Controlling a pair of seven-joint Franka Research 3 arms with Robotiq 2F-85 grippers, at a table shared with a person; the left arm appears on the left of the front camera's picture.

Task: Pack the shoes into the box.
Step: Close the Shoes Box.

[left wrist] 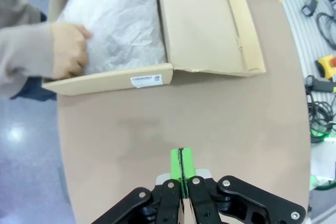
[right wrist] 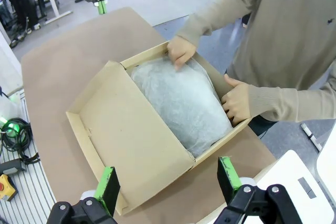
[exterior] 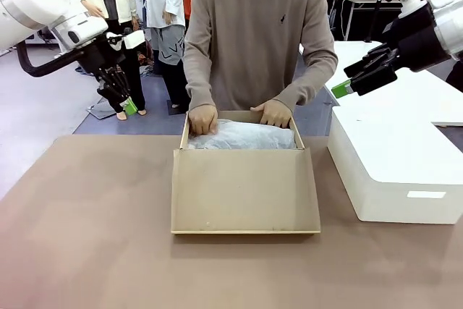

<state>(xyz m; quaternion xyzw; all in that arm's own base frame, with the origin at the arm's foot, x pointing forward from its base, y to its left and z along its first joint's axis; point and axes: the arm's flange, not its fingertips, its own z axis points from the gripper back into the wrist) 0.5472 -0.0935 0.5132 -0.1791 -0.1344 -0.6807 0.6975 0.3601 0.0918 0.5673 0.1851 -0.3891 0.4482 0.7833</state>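
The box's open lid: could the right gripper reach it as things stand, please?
Probably yes: the right gripper hangs open facing the lid, nothing between; the person's hands are farther off.

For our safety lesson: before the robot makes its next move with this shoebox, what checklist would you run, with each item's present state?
1. The box open: ok; its lid lies flat toward the robot.
2. The person's hands out of the box: not ok; both are at its far rim.
3. Both shoes packed: cannot tell; tissue paper covers the inside.
4. Robot's left hand clear of the box: ok; shut, empty.
5. Robot's right hand clear of the box: ok; open, empty, raised.
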